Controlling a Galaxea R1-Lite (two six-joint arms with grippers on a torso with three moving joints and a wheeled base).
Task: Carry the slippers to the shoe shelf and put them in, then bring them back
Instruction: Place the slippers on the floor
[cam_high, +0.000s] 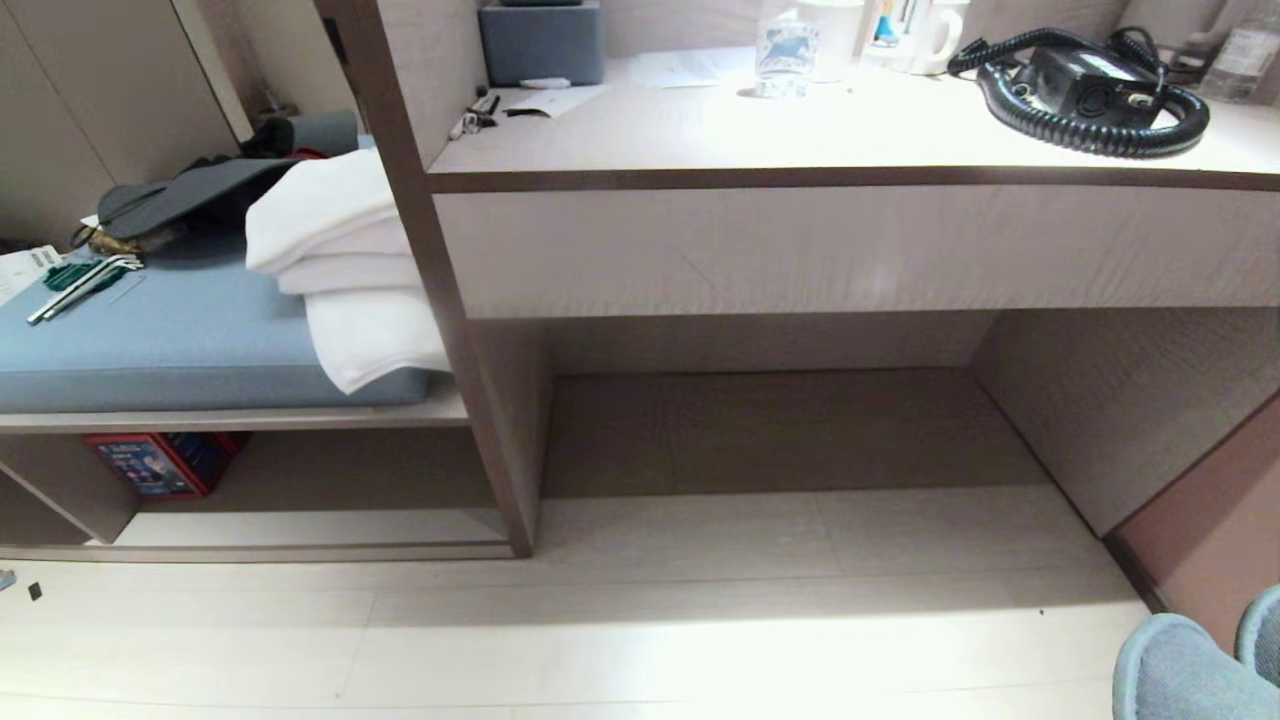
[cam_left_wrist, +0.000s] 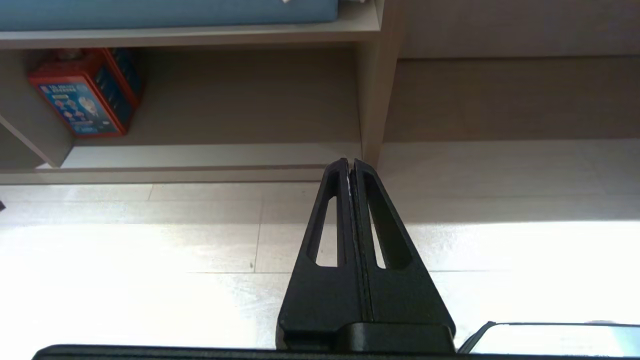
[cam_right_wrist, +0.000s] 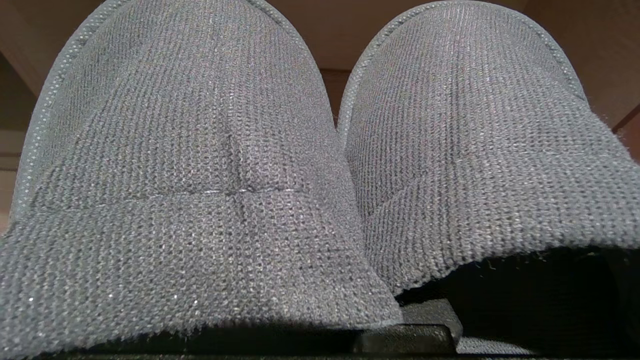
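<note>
The slippers (cam_high: 1190, 665), a grey knitted pair, show at the lower right corner of the head view, above the pale floor. They fill the right wrist view side by side (cam_right_wrist: 200, 175), lying over my right gripper. Only a bit of its black body (cam_right_wrist: 407, 342) shows and its fingers are hidden. The shoe shelf (cam_high: 300, 525) is the low open compartment under the blue-cushioned bench at the left, also seen in the left wrist view (cam_left_wrist: 200, 155). My left gripper (cam_left_wrist: 350, 162) is shut and empty, hanging over the floor in front of the shelf's right upright.
A red and blue box (cam_high: 165, 462) stands at the shelf's left end. White towels (cam_high: 340, 260) and dark items lie on the blue cushion (cam_high: 150, 340). The desk counter (cam_high: 800, 140) holds a bottle, mugs and a coiled black cord (cam_high: 1090, 95). A brown wall (cam_high: 1210, 530) stands at the right.
</note>
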